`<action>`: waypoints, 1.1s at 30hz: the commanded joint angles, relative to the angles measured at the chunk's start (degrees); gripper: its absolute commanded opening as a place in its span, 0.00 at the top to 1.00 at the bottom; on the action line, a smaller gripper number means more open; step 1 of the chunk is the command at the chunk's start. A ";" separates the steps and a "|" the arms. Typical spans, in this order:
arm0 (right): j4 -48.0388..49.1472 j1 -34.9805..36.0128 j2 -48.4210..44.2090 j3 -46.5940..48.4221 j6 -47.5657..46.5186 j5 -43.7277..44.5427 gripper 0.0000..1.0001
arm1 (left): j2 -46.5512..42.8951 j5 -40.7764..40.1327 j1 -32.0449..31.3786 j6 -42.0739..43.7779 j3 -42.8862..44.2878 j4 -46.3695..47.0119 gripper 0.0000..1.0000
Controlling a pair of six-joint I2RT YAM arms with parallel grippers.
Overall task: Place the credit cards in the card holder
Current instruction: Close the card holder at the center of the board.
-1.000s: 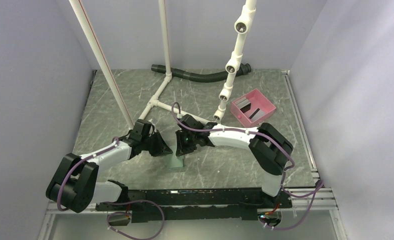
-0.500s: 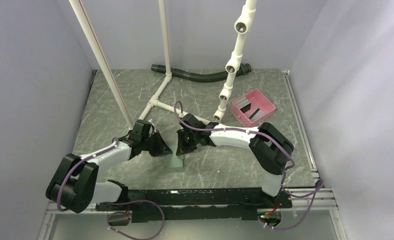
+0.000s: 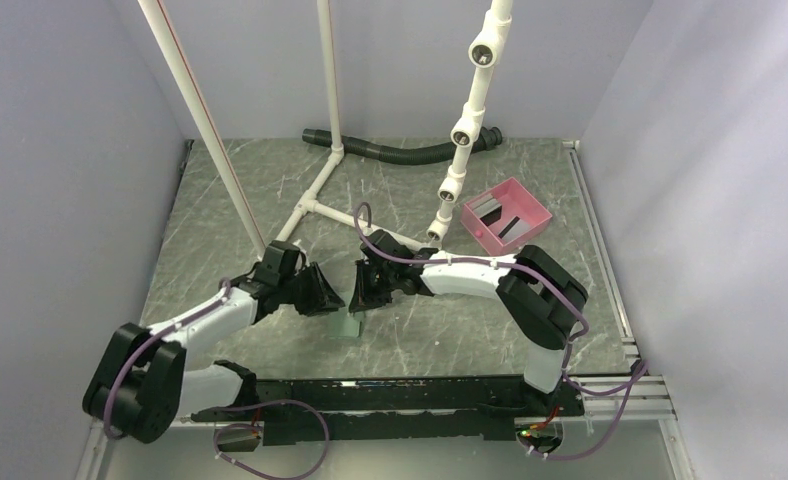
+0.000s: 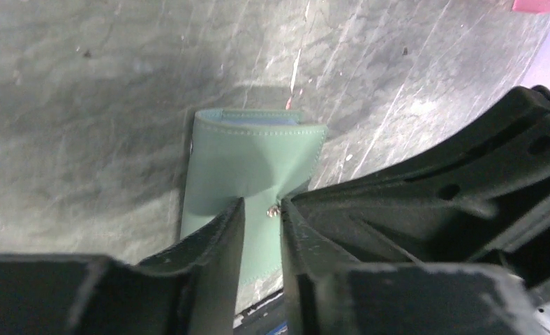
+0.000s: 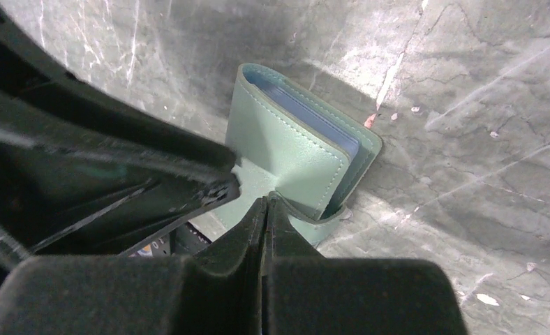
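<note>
The card holder (image 5: 293,157) lies on the surface (image 3: 470,320), near the front and right between our two hands. It is green outside. It is folded over, and we see a strip of pale blue peeking out along its far edge. Its top flap is a bit puckered, with creases that run down to the spot where the two hands meet it.

Our right hand (image 5: 265,206) is closed all the way, with its two fingers pressed together. The tips sit on the near edge of the top flap, and the flap looks pinched between them.

Our left hand (image 4: 262,209) comes in from the other side. Its fingers stand a little apart, with only a thin gap. The green flap and a tiny shiny stud show in that gap. We cannot tell if these fingers press on the flap. The two hands are just beside each other, almost touching.

The cards (image 3: 490,208) are well apart from the card holder. They lie in a pink tray (image 3: 540,215) far off to the right and back. We see a grey one and a black one in it.

White pipes (image 3: 322,180) stand on the surface behind the hands. A black hose (image 3: 400,152) lies along the back.
</note>
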 commanded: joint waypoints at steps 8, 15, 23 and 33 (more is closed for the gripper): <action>2.92 -0.84 -0.84 -2.36 1.08 2.06 1.00 | -11.54 -8.38 -0.36 -0.06 0.32 -16.55 0.57; 4.51 -0.86 -0.98 -2.82 2.57 1.55 1.00 | -7.35 -2.88 -0.57 -1.25 -3.94 -9.02 0.58; 4.94 -0.83 -0.93 -3.81 3.25 1.85 1.00 | -2.86 1.14 -2.11 -5.10 -7.05 0.84 0.72; 3.11 -0.43 -0.37 -3.69 1.37 3.12 1.00 | -2.98 -0.18 -2.57 -5.87 -6.55 1.30 0.75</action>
